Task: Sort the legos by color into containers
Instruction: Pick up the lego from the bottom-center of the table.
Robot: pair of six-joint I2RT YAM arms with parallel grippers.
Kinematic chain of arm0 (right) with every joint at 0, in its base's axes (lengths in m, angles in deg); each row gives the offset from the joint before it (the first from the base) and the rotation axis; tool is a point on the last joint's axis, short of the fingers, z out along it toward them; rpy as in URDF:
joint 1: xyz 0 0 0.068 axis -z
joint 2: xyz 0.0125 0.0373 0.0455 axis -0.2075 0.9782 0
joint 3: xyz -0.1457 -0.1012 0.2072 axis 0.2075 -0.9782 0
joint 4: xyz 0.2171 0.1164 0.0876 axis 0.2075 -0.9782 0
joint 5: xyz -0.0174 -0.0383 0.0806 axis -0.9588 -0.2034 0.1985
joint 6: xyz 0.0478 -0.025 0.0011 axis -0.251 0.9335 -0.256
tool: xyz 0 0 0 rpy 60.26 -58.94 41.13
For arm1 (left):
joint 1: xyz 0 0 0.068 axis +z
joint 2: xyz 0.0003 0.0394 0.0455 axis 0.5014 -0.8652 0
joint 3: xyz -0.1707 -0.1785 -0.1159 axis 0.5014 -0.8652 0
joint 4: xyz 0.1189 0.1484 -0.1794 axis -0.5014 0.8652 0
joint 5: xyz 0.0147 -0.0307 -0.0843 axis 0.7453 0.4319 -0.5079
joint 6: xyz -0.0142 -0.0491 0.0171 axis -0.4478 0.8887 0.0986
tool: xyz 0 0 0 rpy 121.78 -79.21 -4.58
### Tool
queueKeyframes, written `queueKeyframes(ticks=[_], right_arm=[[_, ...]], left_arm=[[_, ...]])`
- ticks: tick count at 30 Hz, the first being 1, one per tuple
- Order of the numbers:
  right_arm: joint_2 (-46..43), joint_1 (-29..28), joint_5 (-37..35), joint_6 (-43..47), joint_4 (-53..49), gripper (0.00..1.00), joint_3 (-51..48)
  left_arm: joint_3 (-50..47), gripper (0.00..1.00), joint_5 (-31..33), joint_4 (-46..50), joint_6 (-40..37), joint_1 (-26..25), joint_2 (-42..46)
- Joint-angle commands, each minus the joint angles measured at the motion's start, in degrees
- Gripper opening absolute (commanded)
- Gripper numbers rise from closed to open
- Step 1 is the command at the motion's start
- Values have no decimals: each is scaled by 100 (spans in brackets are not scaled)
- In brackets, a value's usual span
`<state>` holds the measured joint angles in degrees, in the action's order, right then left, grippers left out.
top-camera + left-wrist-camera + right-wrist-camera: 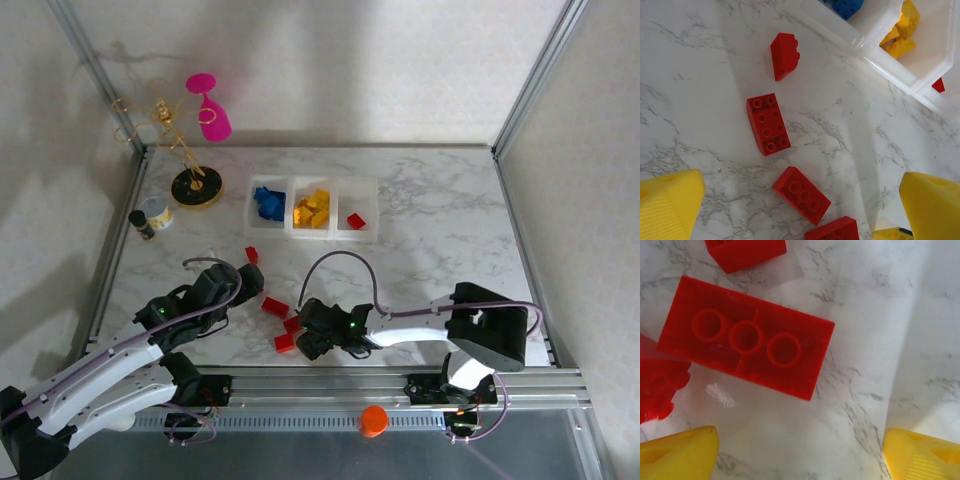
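Note:
The three joined translucent white bins (313,180) stand mid-table: blue bricks (267,201) in the left one, yellow bricks (312,208) in the middle, one red brick (356,221) in the right. Several red bricks lie loose near the front: (251,254), (274,307), (291,323), (284,343). My left gripper (245,285) hangs open above them; its wrist view has a studs-up red brick (768,123) and an upturned one (801,195) ahead of the fingers (667,205). My right gripper (800,455) is open and empty, just short of an upturned red brick (745,337).
A round black-and-gold stand base (196,187) with a pink glass (210,110) stands at the back left, beside a small jar (158,212) and a dark bottle (141,224). The metal rail (400,385) runs along the near edge. Bare marble (450,230) lies to the right.

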<state>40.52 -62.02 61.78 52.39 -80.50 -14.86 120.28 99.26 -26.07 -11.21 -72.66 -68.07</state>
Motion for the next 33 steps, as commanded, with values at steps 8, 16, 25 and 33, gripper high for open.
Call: queueKeyframes(ticks=[8, 16, 25, 33], right_arm=[[679, 94, -512, 255, 278, 96, 726], [1113, 348, -576, 330, 130, 96, 1172], [1029, 480, -446, 277, -59, 79, 1169], [1045, 493, -267, 213, -193, 57, 1251]], left_arm=[[182, 100, 302, 329, 160, 20, 173], [231, 100, 314, 314, 102, 38, 211], [231, 99, 262, 231, 96, 43, 202], [235, 100, 228, 129, 69, 56, 121]])
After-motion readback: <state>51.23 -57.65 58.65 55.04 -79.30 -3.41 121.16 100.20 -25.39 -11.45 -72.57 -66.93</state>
